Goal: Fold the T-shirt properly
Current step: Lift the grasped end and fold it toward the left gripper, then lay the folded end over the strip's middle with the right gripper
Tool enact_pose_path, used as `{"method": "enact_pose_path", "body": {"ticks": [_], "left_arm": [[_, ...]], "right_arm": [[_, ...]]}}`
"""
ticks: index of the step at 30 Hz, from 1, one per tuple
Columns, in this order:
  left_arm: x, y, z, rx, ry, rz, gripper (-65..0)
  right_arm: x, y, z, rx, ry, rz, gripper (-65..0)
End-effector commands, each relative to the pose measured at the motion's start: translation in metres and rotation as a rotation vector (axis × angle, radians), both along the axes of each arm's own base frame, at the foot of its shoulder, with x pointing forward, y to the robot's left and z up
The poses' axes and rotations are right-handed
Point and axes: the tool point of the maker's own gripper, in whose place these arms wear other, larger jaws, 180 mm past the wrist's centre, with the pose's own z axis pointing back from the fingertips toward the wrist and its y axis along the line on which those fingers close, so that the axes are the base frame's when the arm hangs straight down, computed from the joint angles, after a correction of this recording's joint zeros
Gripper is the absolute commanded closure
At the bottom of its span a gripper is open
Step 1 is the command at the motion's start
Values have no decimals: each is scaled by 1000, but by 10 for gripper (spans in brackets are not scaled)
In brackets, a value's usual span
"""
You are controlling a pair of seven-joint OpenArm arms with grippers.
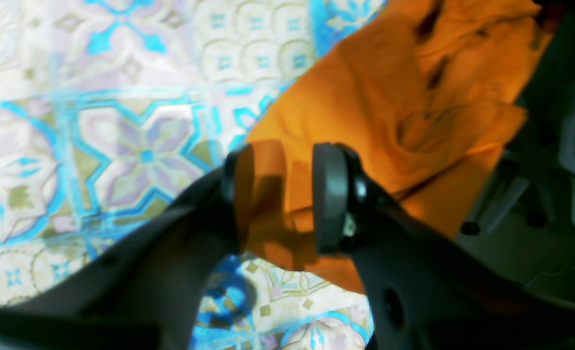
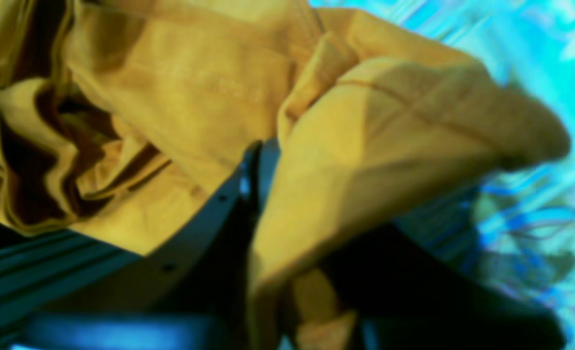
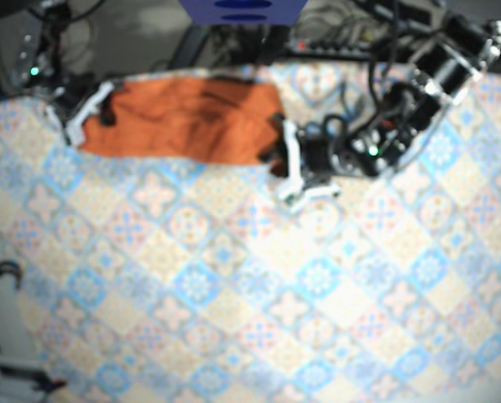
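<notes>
Where the left wrist camera looks down, the left gripper (image 1: 280,194) has its jaws closed partway. They hold nothing and hover over an end of the orange T-shirt (image 1: 379,92), raised off the patterned tablecloth (image 1: 122,97) on the bench.

Right wrist view: the T-shirt (image 2: 209,87), here yellowish, drapes over the right gripper (image 2: 263,165). Cloth partly hides the jaws, but they are nearly shut on it.

Base view: the T-shirt (image 3: 183,122) lies as a rumpled band along the bench's far edge, with one gripper at each end. Judged step: grasping one end with the right gripper to fold it inward; no fold is yet made. The next move calls for folding that end in over the garment. Cables and equipment (image 3: 384,34) crowd the room beyond the far edge. All views are blurred.
</notes>
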Motion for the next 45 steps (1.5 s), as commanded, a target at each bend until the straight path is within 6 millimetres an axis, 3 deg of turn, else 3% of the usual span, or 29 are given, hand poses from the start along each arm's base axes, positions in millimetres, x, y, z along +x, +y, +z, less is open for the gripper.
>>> {"method": "enact_pose_path", "body": {"ticks": [1,13,20,32,45], "left_arm": [[10,1,12,-18,-38,4,-208],[10,31,5,16,-26,69,-208],[9,43,2,38,-23,84,-208],[8,58,-1,74,-21,87,-208],[5,60,-4,78,-11,92,-208]], "right_arm": [[9,-2,13,-20,-48,19,-59],[16,4,47,-191,-133,83,-59],[8,8,51,-199,-132,100,-59],[8,78,31,-289,-116,283,-59],[17,102,41,-309,-169,313,-37]]}}
